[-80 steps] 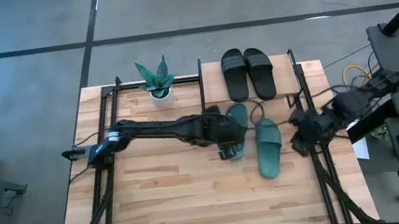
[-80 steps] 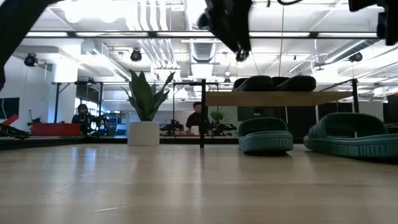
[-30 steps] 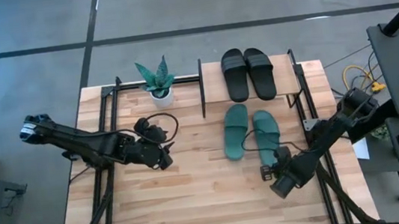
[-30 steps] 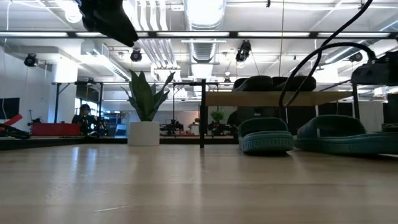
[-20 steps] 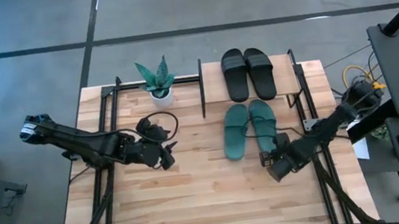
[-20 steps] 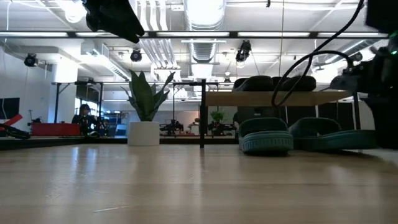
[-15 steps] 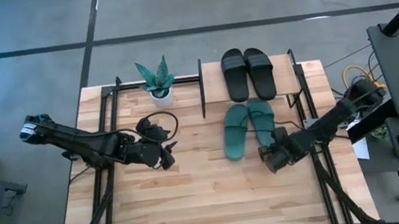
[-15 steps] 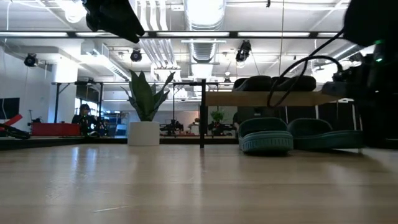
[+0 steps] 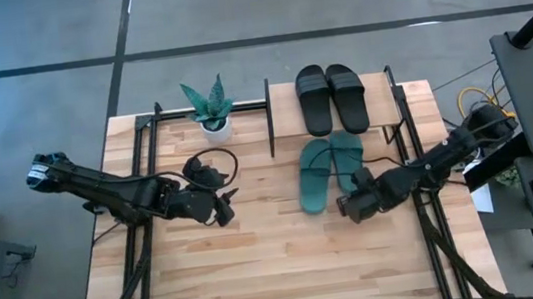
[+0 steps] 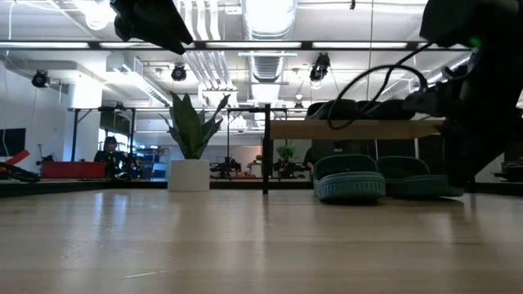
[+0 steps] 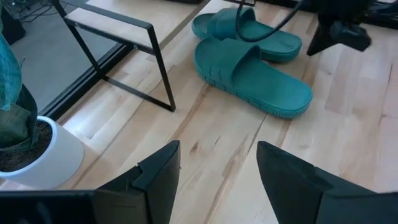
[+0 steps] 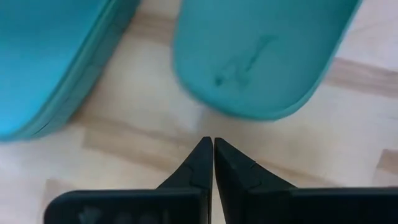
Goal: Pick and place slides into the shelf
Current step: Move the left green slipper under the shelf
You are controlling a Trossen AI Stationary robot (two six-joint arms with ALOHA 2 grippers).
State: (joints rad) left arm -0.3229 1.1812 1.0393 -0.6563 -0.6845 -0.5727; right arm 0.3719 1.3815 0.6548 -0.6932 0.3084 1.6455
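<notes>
The pair of teal green rubbery slide sandals (image 9: 330,167) lies on the wooden worktop (image 9: 260,271), toes just under the front edge of the low shelf with the light wooden top board (image 9: 378,96). The black pair of slides (image 9: 331,98) sits on that board, toward the worktop's far edge. The right gripper (image 12: 208,163), fingers pressed together, sits low just behind the heel of one teal slide. The left gripper (image 11: 217,174), fingers apart and empty, waits left of centre, near the potted plant (image 9: 209,106). These slides look light, soft and grippy; a nudge at the heel should slide one, and the wide strap offers the best pinch.
</notes>
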